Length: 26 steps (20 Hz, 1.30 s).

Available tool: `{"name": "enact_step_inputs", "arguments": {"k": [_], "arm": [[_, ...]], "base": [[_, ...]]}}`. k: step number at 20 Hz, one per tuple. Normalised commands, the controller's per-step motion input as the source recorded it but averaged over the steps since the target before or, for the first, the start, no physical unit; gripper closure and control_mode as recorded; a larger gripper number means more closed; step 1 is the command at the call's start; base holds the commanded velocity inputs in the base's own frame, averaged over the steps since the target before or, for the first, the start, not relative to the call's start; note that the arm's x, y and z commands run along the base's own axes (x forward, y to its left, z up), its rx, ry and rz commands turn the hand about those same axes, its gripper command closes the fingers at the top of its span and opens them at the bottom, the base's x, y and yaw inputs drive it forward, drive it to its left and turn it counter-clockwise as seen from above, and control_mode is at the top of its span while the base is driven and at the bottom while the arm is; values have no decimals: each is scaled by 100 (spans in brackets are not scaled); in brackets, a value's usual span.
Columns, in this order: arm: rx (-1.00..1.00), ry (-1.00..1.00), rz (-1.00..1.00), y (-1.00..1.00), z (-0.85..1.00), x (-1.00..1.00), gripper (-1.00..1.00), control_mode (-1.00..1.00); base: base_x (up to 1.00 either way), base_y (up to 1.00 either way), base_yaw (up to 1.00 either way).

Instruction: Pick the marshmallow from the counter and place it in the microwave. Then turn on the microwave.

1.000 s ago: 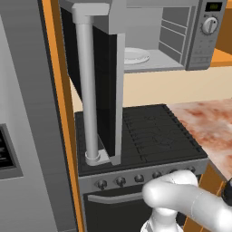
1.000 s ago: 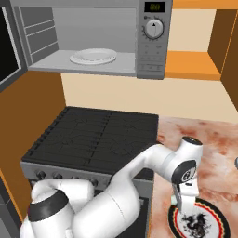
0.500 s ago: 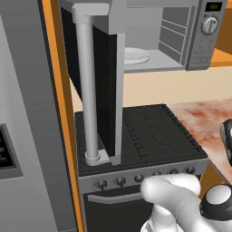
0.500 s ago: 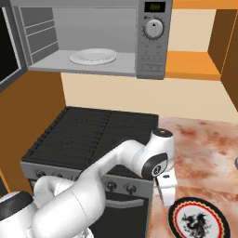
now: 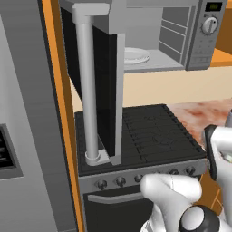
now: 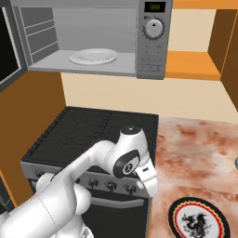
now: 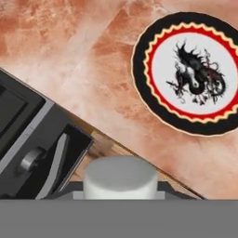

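In the hand view the marshmallow [image 7: 120,175], a stubby off-white cylinder, sits between my fingertips, so my gripper [image 7: 120,189] is shut on it. My gripper [image 6: 150,185] hangs over the seam between the stove's front right corner and the mottled pinkish counter [image 6: 200,148]. The microwave [image 6: 151,56] stands above the stove with its door [image 5: 102,86] swung wide open to the left. A round white plate [image 6: 93,56] lies inside it. Its dial [image 6: 153,29] and small display are on the right panel.
A black stovetop [image 6: 88,130] with grates and a row of knobs [image 6: 111,186] lies below the microwave. A round plate with a black rim and a dragon drawing [image 7: 190,69] rests on the counter near its front edge. A grey fridge [image 5: 27,136] stands at far left.
The arm has swung left and risen a little, carrying the marshmallow from above the dragon plate to the stove's front right corner. The jaws kept their grip.
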Motion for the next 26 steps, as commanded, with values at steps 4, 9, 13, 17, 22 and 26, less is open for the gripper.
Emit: {"name": "enact_step_inputs", "arguments": {"k": [4,9,13,17,22,26], "arm": [[-8,0,24,42,22,19,100,-100],[-8,0,24,34,25,18,100,-100],[-8,0,24,30,25,14,100,-100],[-7,0,24,22,28,8,100,-100],[-6,0,23,17,30,5,100,-100],[-3,0,24,16,32,8,100,-100]], "base": [[0,0,0],[0,0,0],[0,0,0],[0,0,0],[0,0,0],[0,0,0]]}}
